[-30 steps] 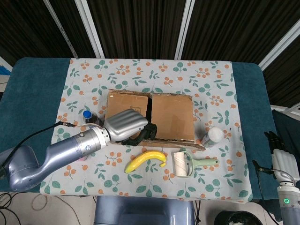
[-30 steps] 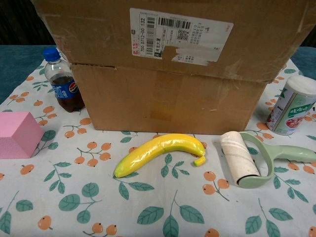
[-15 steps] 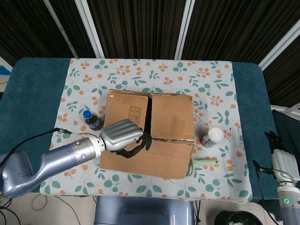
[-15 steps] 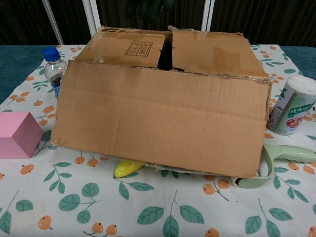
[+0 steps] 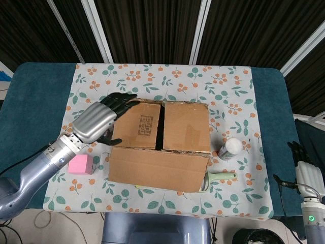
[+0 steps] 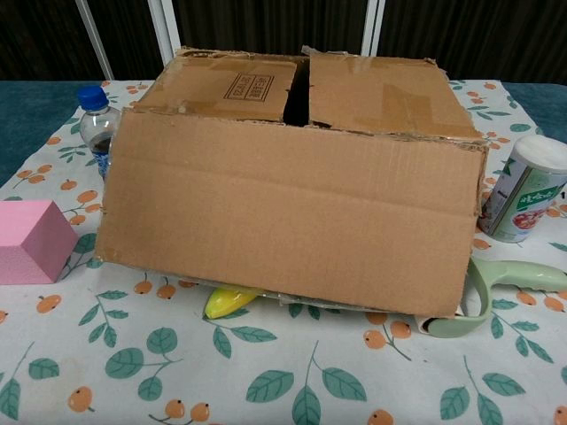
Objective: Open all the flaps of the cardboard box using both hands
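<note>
The box [image 5: 161, 137] sits in the middle of the table [image 5: 35, 96], on a cloth [image 5: 228, 86] with leaves and oranges on it. The front flap [image 6: 292, 212] is already open. It hangs out and down over the near side, so it hides most of the banana [image 6: 229, 301] and part of the lint roller [image 6: 496, 283]. Two top flaps are still flat and shut, with a dark gap between them. I can't see whether a far flap is open.

The left hand [image 5: 101, 118] is at the left side of the box. Its fingers [image 5: 122, 99] are spread apart and hold nothing. The tips are in the air, clear of the left flap [image 5: 138, 124]. I think it is moving away from the box after opening the front flap.

The right hand [image 5: 303, 170] is low by the right edge of the table, well away from the box. It holds nothing, and its fingers are straight and open. The right flap [image 5: 187, 126] looks like its job.

A pink block [image 5: 80, 164] and a bottle [image 6: 96, 124] sit left of the box, and a can [image 5: 231, 147] sits right of it. The side flaps could bump them when they swing out.
</note>
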You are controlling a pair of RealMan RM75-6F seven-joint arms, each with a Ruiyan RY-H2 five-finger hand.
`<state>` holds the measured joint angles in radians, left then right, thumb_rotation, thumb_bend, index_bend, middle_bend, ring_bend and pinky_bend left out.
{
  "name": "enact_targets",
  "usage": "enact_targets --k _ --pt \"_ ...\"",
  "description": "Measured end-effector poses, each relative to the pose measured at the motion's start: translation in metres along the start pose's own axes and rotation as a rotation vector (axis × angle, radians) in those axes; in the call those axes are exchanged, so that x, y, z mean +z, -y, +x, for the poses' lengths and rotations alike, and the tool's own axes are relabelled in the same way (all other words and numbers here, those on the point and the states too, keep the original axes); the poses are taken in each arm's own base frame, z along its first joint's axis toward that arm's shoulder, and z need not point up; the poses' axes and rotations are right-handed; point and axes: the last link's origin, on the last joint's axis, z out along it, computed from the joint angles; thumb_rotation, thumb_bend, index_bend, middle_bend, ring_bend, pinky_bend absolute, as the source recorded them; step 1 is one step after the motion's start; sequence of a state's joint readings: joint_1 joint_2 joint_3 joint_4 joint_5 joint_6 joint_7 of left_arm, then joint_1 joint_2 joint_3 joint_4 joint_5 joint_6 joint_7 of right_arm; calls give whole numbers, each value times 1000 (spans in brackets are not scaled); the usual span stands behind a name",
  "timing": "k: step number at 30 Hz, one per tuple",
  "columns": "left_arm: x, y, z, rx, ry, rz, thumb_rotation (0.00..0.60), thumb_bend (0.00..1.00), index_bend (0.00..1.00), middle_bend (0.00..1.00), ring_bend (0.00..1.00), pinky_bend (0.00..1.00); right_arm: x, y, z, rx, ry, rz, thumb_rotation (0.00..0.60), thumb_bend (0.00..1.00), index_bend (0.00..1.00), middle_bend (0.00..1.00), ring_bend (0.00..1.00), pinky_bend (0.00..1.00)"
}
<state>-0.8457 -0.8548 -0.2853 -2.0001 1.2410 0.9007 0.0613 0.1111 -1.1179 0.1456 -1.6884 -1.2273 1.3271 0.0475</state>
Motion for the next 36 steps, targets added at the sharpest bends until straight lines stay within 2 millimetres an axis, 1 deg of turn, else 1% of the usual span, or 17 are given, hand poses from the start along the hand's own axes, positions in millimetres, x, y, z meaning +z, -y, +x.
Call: enact_targets --k 4,7,9,11,14,18,20,23,24,25,27,28,30,32,36 --pt "-32 29 -10 57 -106 140 600 138 0 0 0 63 1 1 3 -23 -17 6 600 242 0 0 0 236" --pt "-65 51 -25 76 -163 263 600 138 0 0 0 62 3 3 6 -40 -32 19 600 237 0 0 0 237" --pt "-92 65 -38 79 -187 352 600 138 0 0 0 62 4 6 10 -50 -39 34 600 217 0 0 0 237" --pt "-117 74 -51 79 -196 422 600 139 0 0 0 62 8 11 14 -62 -48 44 600 202 0 0 0 236" --pt "-145 79 -67 78 -208 479 600 139 0 0 0 62 17 23 26 -91 -68 87 600 202 0 0 0 236" --pt "-164 83 -76 61 -231 516 600 147 0 0 0 62 37 50 47 -166 -103 202 600 202 0 0 0 236" --pt "-169 86 -78 37 -246 528 600 151 0 0 0 62 47 64 55 -197 -108 252 600 253 0 0 0 236" --pt "-172 88 -77 20 -261 528 600 152 0 0 0 62 64 91 67 -251 -107 336 600 497 0 0 0 236" --pt "-173 89 -77 20 -263 527 600 152 0 0 0 62 71 103 71 -274 -107 372 600 633 0 2 6 236" --pt "-173 90 -76 21 -265 526 600 152 0 0 0 62 75 113 74 -291 -107 400 600 712 5 11 16 236" --pt "-173 90 -75 17 -267 523 600 152 0 0 0 62 86 136 79 -335 -101 466 600 917 59 73 71 235" --pt "-173 90 -75 13 -267 522 600 152 0 0 0 62 90 146 80 -355 -100 496 600 973 97 106 97 235" --pt "-173 91 -75 5 -266 520 600 153 0 0 0 62 99 171 83 -402 -102 566 600 1000 140 139 127 238" --pt "-173 92 -74 -2 -263 523 600 153 0 0 0 62 106 192 85 -443 -102 625 600 1000 173 164 150 244" --pt "-173 96 -72 -12 -263 540 600 153 0 0 0 62 121 247 79 -524 -82 768 600 1000 265 236 207 258"
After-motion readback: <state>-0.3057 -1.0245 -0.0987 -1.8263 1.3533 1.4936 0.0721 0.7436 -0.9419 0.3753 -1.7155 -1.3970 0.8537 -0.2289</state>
